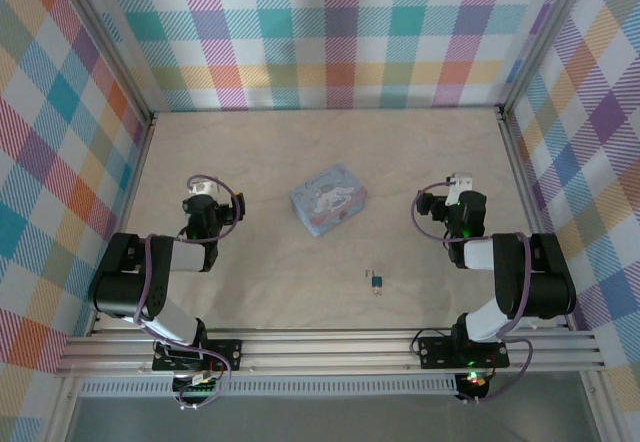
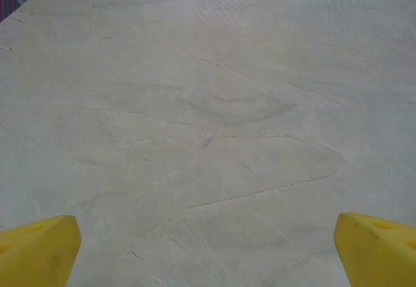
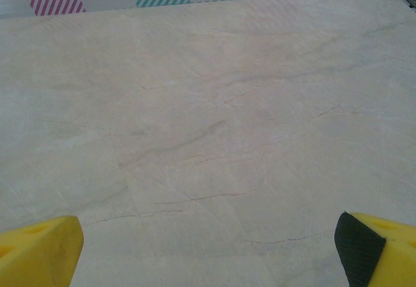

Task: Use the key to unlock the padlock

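Two black robot arms are bolted to a metal rail [image 1: 330, 347] at the near edge of a pale, marbled table [image 1: 300, 142], seen from above. Just beyond the rail, a little right of centre and between the two arms, lies the padlock [image 1: 380, 284], a tiny dark teal block with a yellowish bit. The key [image 1: 368, 275], a very small pale sliver, lies just beside it on its far left; whether the two touch cannot be told. Neither gripper is near them. Farther back, near the middle of the table, sits a pale blue tin [image 1: 327, 200] with a white cartoon dog on its lid, turned at a slant. The left gripper [image 1: 203, 190] is to the left of the tin, and the right gripper [image 1: 458, 184] is to its right, each well apart from it. In the left wrist view, the left gripper [image 2: 208, 251] has its yellow fingers [image 2: 39, 251] spread wide at the frame's lower corners, with bare tabletop between them. The right wrist view shows the right gripper [image 3: 208, 251] likewise spread wide and holding nothing. Pastel plaid walls [image 1: 340, 32] enclose the table.
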Robot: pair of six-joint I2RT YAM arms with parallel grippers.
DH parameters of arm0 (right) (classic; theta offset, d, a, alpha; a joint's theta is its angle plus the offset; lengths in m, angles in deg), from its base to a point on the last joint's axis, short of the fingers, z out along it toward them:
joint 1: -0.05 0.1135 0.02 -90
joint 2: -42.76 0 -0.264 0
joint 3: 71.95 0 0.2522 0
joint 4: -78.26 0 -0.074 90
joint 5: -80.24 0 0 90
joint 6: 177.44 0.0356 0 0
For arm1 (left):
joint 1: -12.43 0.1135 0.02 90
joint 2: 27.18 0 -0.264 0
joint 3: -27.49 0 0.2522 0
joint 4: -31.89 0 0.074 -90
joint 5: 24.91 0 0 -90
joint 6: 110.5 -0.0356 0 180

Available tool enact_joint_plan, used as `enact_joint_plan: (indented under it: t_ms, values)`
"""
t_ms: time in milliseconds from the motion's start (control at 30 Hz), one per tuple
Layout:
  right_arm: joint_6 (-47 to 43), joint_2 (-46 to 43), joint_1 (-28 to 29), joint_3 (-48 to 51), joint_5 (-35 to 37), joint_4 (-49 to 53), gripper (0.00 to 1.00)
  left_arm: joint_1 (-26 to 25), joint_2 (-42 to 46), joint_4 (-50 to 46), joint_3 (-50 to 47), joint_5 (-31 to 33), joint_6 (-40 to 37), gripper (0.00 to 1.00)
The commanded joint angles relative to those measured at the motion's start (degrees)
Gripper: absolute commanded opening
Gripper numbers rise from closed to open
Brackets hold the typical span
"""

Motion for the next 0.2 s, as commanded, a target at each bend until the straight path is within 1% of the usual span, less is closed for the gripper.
enact_joint_plan:
  t_ms: [0,67,167]
  values:
    - [0.08,-0.13,0.31,-0.88,-1.84,0.11,1.0,0.29,0.01,-0.42,0.33,-0.92,0.47,1.0]
    - [-0.83,-0.03,0.23,-1.7,-4.43,1.76,1.0,0.29,-0.05,-0.44,0.33,-0.93,0.47,1.0]
    - [-0.91,-0.16,0.17,-1.58,-4.48,1.45,1.0,0.24,-0.09,-0.44,0.33,-0.88,0.41,1.0]
